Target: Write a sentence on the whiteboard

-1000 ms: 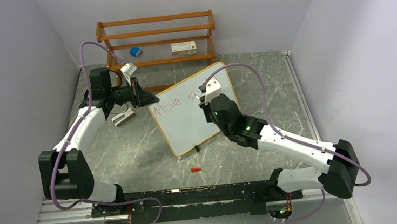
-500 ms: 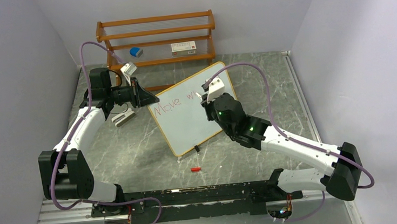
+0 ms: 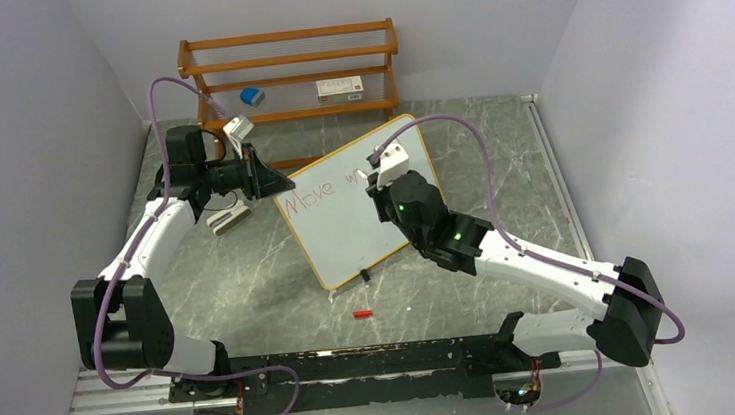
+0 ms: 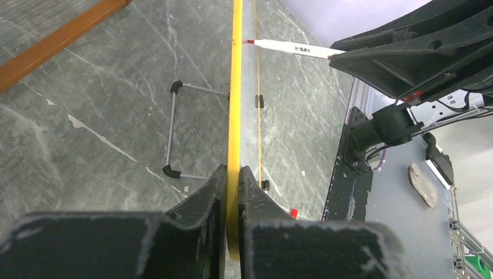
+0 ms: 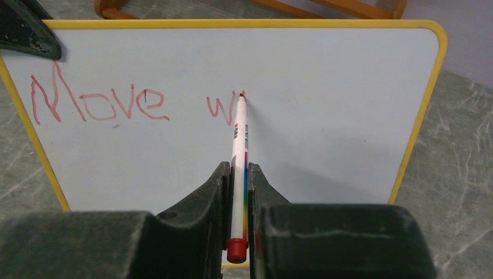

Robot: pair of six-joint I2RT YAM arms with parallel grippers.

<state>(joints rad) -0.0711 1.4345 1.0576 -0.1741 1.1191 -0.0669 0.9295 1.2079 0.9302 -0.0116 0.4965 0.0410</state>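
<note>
Whiteboard [image 3: 344, 238] propped tilted on bench [image 3: 248, 268], left edge clamped in closed left pincer [image 4: 232, 174]. Right pincer [image 5: 238, 174] shut on red marker [image 5: 239, 139], tip at board. "Move w" written, second word underway. Next: finish letter with steady pressure.

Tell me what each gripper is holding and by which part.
The left gripper clamps the whiteboard by its yellow frame at an upper corner; the right gripper pinches the marker along its rear half.
</note>
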